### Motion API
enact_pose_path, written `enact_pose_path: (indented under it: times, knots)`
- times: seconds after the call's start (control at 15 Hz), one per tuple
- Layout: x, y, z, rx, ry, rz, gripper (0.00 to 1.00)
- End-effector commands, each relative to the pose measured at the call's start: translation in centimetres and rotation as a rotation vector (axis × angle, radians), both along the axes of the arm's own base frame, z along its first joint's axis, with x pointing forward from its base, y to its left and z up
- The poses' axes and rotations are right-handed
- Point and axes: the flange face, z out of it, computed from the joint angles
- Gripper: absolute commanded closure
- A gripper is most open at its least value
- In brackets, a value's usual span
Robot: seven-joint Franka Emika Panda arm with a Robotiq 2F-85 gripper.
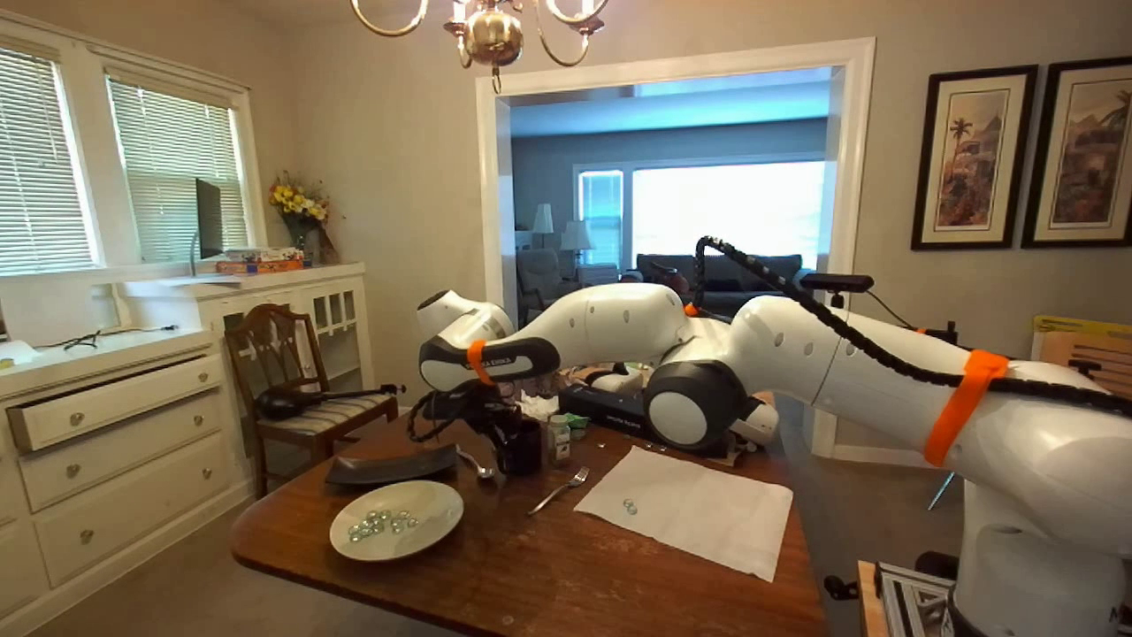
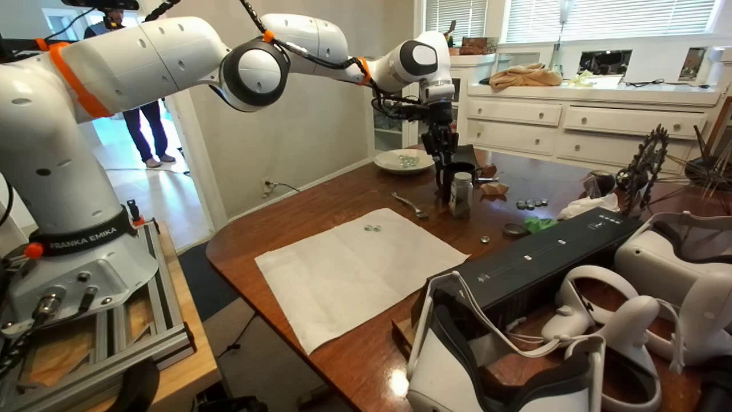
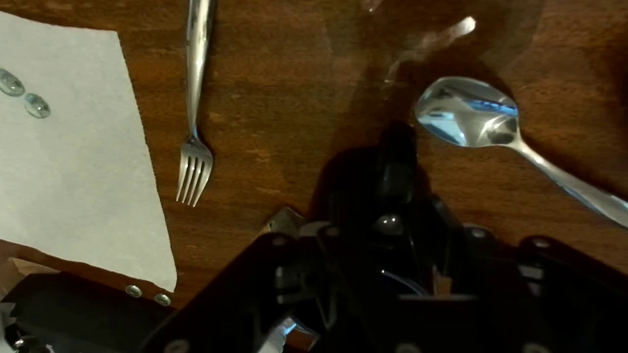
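Note:
My dark gripper points down at a black mug, right up against it in both exterior views. In the wrist view the jaws are very dark around the mug, so their spacing is unclear. A shiny round glass bead shows between them; I cannot tell whether it is held or lies inside the mug. A spoon and a fork lie on the table on either side of the gripper. A clear jar stands beside the mug. A white plate holds several glass beads.
A white paper sheet carries two glass beads. A dark long tray lies behind the plate. A long black box, white headsets and controllers crowd one side of the table. Loose beads lie near the jar.

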Motion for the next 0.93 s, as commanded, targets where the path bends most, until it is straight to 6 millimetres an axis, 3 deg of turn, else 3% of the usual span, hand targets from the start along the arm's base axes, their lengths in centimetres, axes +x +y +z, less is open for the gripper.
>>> enact_pose_path:
  times: [0.0, 0.2, 0.27, 0.4, 0.6, 0.87]
  knots:
    - [-0.2, -0.4, 2.0, 0.035, -0.012, -0.028, 0.25]
    - [-0.6, -1.3, 5.6, 0.131, -0.021, -0.009, 0.03]
    - [-0.9, -1.4, 7.2, 0.178, -0.007, 0.045, 0.00]
    - [-1.7, -2.0, 9.9, 0.199, 0.049, 0.158, 0.00]
    - [-3.7, -3.5, 12.2, 0.221, 0.181, 0.264, 0.00]
    - [-5.2, -6.2, 12.2, 0.265, 0.315, 0.425, 0.00]
